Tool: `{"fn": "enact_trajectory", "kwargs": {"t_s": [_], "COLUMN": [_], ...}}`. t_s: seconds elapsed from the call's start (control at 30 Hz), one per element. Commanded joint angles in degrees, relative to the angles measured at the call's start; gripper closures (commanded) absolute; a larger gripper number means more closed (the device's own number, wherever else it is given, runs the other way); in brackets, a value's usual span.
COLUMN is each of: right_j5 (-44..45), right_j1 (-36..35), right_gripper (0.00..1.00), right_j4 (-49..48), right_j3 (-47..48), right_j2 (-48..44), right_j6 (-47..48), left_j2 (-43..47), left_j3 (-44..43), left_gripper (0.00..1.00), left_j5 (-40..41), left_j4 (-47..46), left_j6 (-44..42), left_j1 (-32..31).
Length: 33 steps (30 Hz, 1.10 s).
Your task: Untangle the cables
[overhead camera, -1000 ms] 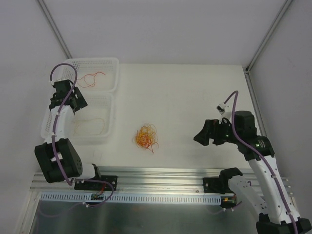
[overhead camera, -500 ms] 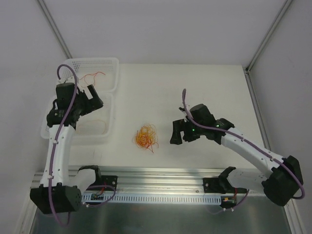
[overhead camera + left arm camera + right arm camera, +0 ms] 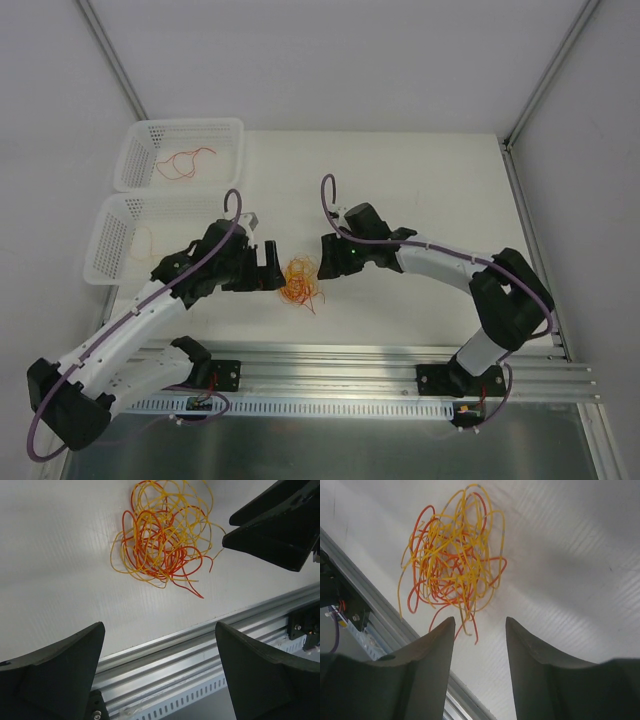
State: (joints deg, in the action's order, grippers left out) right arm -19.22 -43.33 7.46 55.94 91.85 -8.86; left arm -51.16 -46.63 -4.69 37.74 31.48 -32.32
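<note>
A loose tangle of yellow and orange cables [image 3: 300, 280] lies on the white table between both grippers. My left gripper [image 3: 268, 268] stands just left of it, jaws wide open and empty. In the left wrist view the cables [image 3: 162, 535] lie well beyond the left gripper [image 3: 160, 630]. My right gripper [image 3: 325, 262] is at the tangle's right edge. In the right wrist view the cables [image 3: 452, 560] lie just ahead of the right gripper [image 3: 479, 622]. Its jaws are partly narrowed with a clear gap, and a few loose ends reach toward that gap without being pinched.
Two white baskets stand at the back left. The upper basket [image 3: 190, 122] holds a red cable [image 3: 185, 162]. The lower basket [image 3: 105, 240] holds an orange one [image 3: 143, 240]. An aluminium rail [image 3: 350, 355] runs along the near edge, close under the tangle.
Both arms swung in to the tangle, the left from over the baskets, the right from the table's right side. The right jaws have narrowed from wide open.
</note>
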Motion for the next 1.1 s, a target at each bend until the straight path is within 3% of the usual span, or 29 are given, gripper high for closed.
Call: {"fn": "enact_trajectory", "kwargs": {"t_s": [0.0,0.13,0.27,0.47,0.5,0.53,0.6,0.63,0.7,0.8,0.9,1.07], "right_j5": [-4.3,-4.2,-4.1,-3.3,-2.4,-2.0,0.1,1.3,5.3,6.4,6.2,6.4], "right_j1": [-0.2,-0.3,-0.3,-0.3,-0.3,-0.3,-0.2,-0.3,0.5,3.7,11.1,29.5], "right_gripper": [0.52,0.61,0.9,0.99,1.0,0.99,0.99,0.99,0.99,0.99,0.99,0.99], "right_j4": [-6.6,-6.7,-5.4,-1.8,-1.0,0.6,2.5,5.5,8.8,13.6,18.7,31.0], "right_j3": [3.0,3.3,2.3,1.0,0.8,0.7,0.0,0.0,-0.2,-2.0,-2.5,4.2], "right_j2": [3.3,4.6,3.5,-1.8,-2.6,-3.4,-6.9,-8.3,-12.6,-18.4,-27.8,-40.1], "right_j6": [-1.7,-1.6,-0.5,1.7,2.1,2.9,3.6,4.2,6.1,6.6,7.2,11.1], "left_j2": [-4.6,-11.6,-19.8,-32.8,-35.0,-36.1,-38.2,-38.7,-39.3,-38.9,-36.9,-31.8], "left_j3": [0.8,-0.2,-2.3,-8.2,-8.4,-8.5,-8.3,-8.2,-7.2,-5.8,-4.3,-2.1], "left_gripper": [0.07,0.11,0.14,0.27,0.32,0.47,0.63,0.82,0.98,1.0,1.0,1.0], "left_j5": [5.7,8.3,8.5,11.2,12.1,12.7,13.8,15.0,16.1,17.3,17.5,16.9], "left_j4": [-5.6,-9.1,-12.8,-14.3,-14.3,-14.4,-14.4,-14.4,-14.3,-14.3,-14.3,-14.3], "left_j6": [5.2,6.1,6.4,7.5,8.4,8.8,9.3,9.4,9.7,10.1,10.4,9.0], "left_j1": [-3.3,-5.8,-8.1,-11.2,-11.2,-11.2,-11.2,-11.2,-11.1,-10.9,-10.1,-6.5]}}
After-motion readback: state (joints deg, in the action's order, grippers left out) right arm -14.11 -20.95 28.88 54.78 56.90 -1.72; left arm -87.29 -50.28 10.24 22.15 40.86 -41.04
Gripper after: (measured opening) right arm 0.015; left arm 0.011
